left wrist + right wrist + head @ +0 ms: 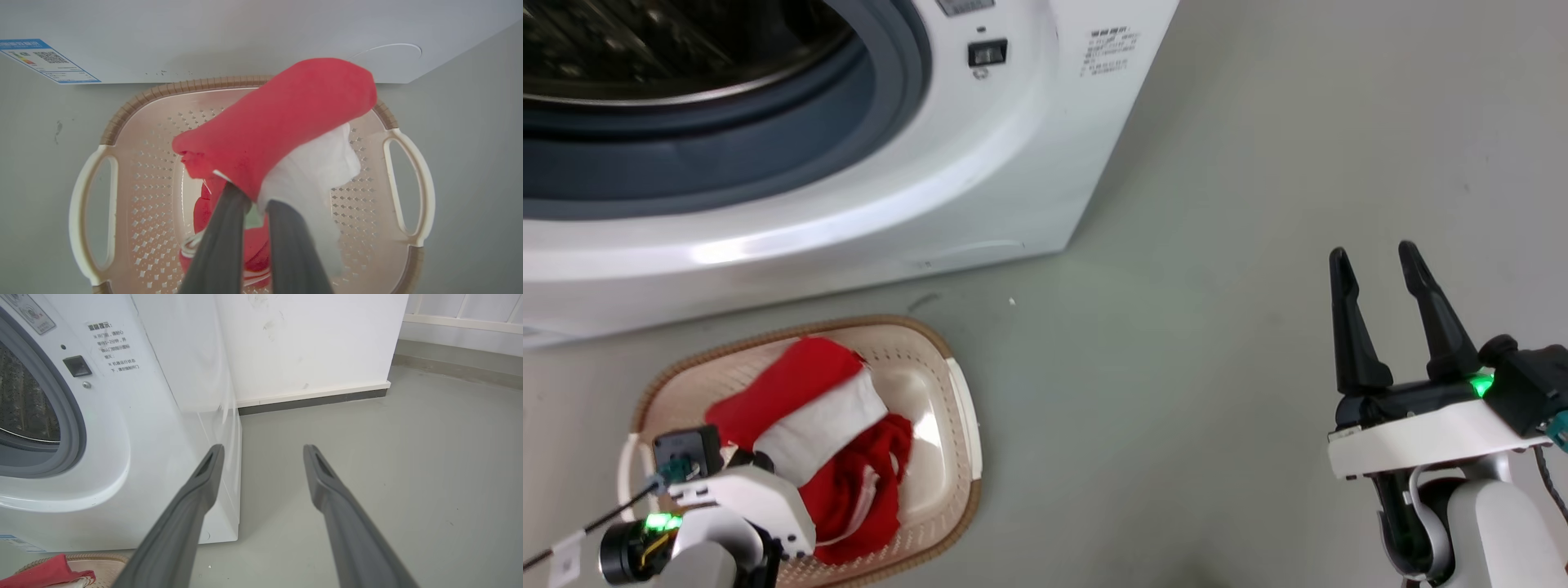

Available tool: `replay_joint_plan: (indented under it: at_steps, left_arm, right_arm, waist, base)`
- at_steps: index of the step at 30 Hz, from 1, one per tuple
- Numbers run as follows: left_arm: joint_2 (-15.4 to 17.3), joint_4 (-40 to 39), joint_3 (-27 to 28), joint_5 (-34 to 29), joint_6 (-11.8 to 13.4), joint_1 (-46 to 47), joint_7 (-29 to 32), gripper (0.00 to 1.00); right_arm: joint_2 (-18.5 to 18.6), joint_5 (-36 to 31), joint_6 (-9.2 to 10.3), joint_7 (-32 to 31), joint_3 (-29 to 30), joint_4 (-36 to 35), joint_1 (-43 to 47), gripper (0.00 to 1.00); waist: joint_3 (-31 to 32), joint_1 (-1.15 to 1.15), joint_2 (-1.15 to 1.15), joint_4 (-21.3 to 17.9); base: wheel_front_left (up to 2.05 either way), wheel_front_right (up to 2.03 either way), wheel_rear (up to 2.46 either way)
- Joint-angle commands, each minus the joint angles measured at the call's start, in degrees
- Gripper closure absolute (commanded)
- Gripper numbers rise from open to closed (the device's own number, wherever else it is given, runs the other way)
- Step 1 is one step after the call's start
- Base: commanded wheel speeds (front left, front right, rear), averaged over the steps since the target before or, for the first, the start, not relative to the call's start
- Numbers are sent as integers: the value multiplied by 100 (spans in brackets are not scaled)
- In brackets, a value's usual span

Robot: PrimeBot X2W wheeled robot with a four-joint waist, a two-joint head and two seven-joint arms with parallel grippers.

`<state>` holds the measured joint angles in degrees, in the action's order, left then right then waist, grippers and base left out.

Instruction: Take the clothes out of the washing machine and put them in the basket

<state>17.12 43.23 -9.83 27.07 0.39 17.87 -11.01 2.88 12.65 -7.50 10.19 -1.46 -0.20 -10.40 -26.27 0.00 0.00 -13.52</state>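
The white washing machine [980, 163] stands at the upper left, its porthole open onto the dark steel drum [645, 41]. In front of it on the floor sits the cream basket [960, 408]. My left gripper [756, 465] is shut on a red and white garment [809, 408] held just over the basket. In the left wrist view the gripper [255, 200] has its fingertips buried in that garment [278, 122], above the basket [135, 163]. A second red garment [253, 249] lies on the basket's bottom. My right gripper [1374, 255] hovers open and empty over bare floor at the right.
Grey floor [1217, 327] stretches to the right of the machine and basket. In the right wrist view a white wall with a dark baseboard [314, 400] runs behind the machine's corner [233, 457]. A blue-edged label [45, 61] sits low on the machine's front.
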Motion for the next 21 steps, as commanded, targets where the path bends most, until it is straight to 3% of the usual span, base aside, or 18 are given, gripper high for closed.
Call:
replay_joint_plan:
  at_steps: [1, 11, 21]
  left_arm:
    - [-11, 190, -6, 29, -52, 208, -30, 100]
    - [-21, 1777, -8, 106, -270, 1190, -125, 100]
    - [-36, 2798, -15, 230, -334, 1556, 98, 100]
  right_arm:
    - [-1, 48, 2, 58, -22, -8, -108, 0]
    - [-3, 106, 2, 222, -150, 77, -443, 0]
    - [-2, 145, 2, 368, -287, 209, -578, 0]
  waist:
    - [-352, 0, 0, -118]
    - [-1067, 0, 0, -316]
    - [-1276, 0, 0, -441]
  base:
    - [0, 0, 0]
    - [0, 0, 0]
    - [0, 0, 0]
